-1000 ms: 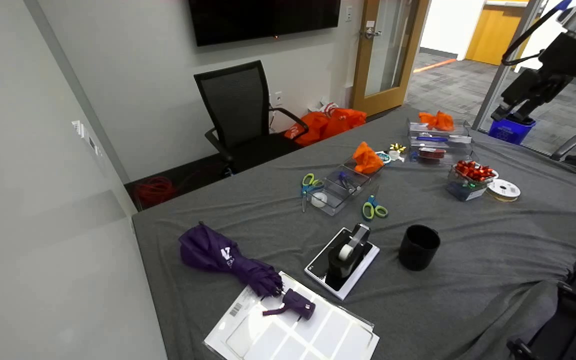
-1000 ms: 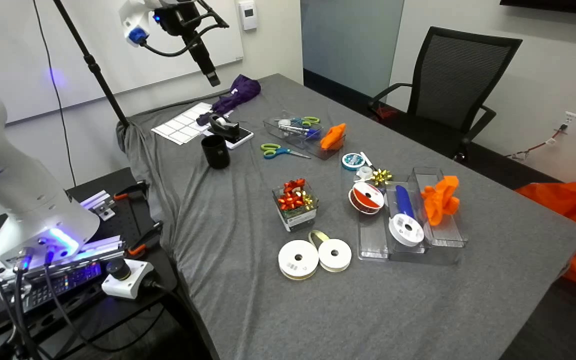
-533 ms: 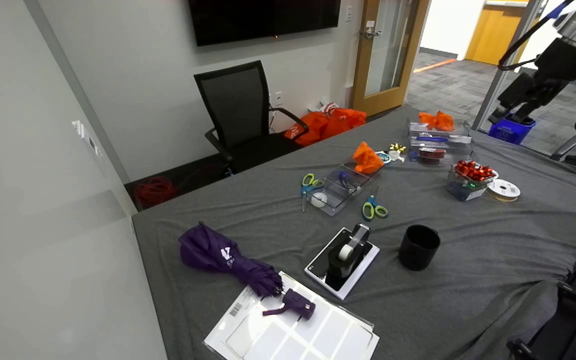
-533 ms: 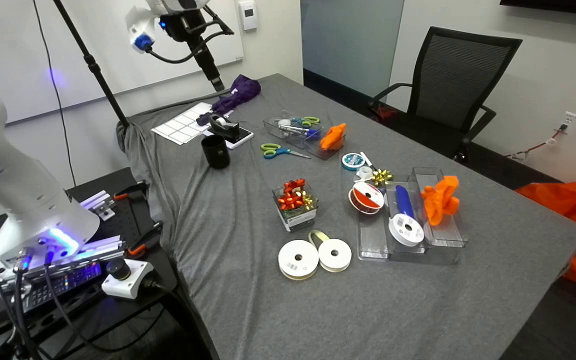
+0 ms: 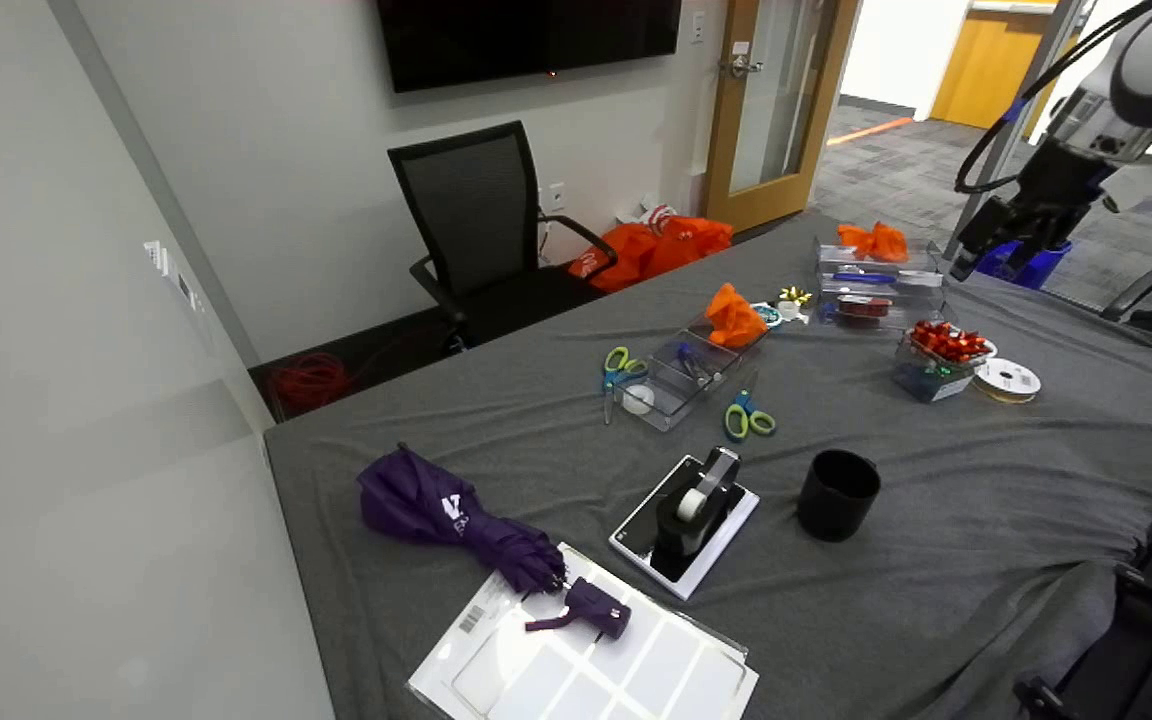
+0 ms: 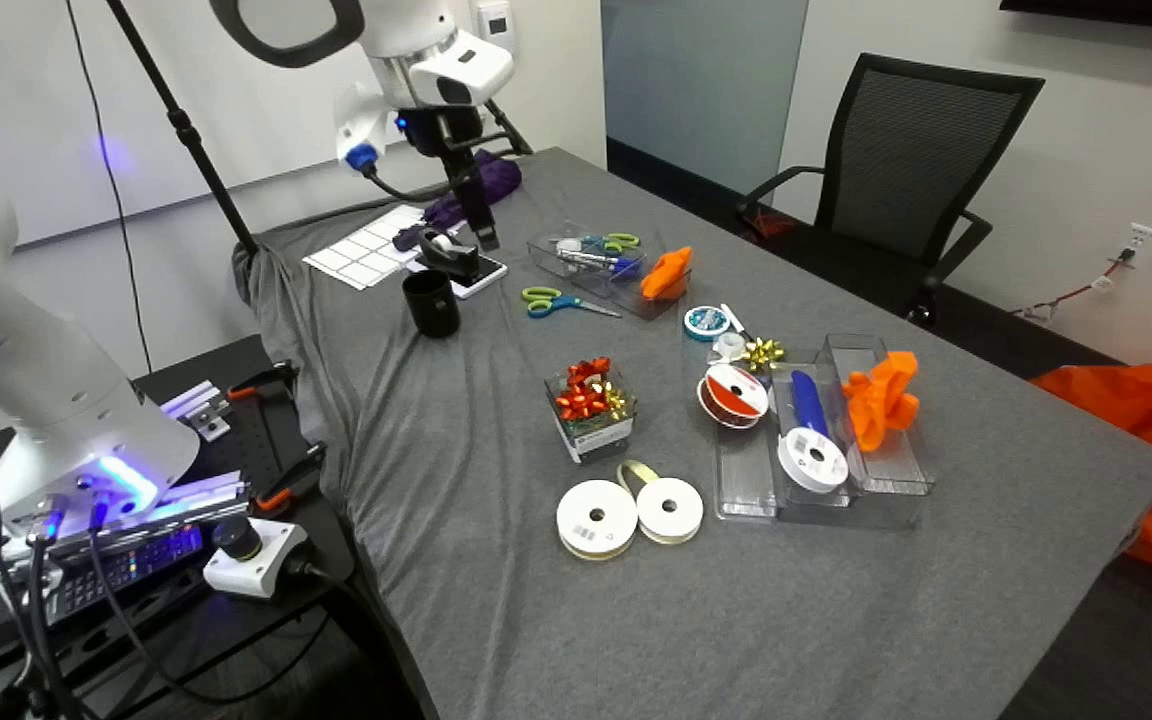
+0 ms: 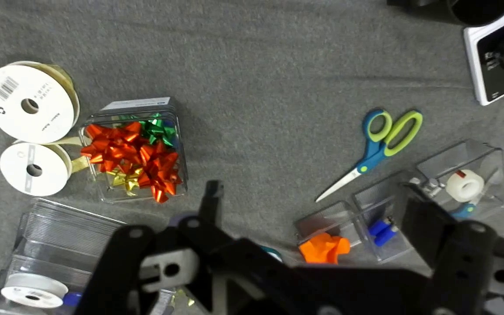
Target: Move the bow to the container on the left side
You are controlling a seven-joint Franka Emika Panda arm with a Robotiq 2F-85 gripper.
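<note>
Your gripper (image 7: 311,192) stands released in the wrist view, its two fingers (image 7: 211,205) well apart. The red bows (image 7: 118,145) sit left of centre in that frame, heaped in a clear box (image 7: 138,104) with a green bow (image 7: 158,131) and a gold bow (image 7: 126,180). Two white ribbon spools (image 7: 37,124) lie just beside it, near the left edge. Toward the lower right you have a clear divided tray (image 7: 449,158), partly hidden by a finger. In an exterior view, you see a loose gold bow (image 6: 764,354) right of centre.

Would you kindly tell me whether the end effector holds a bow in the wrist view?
No, the end effector stands open, and the red bows sit in the clear box.
</note>
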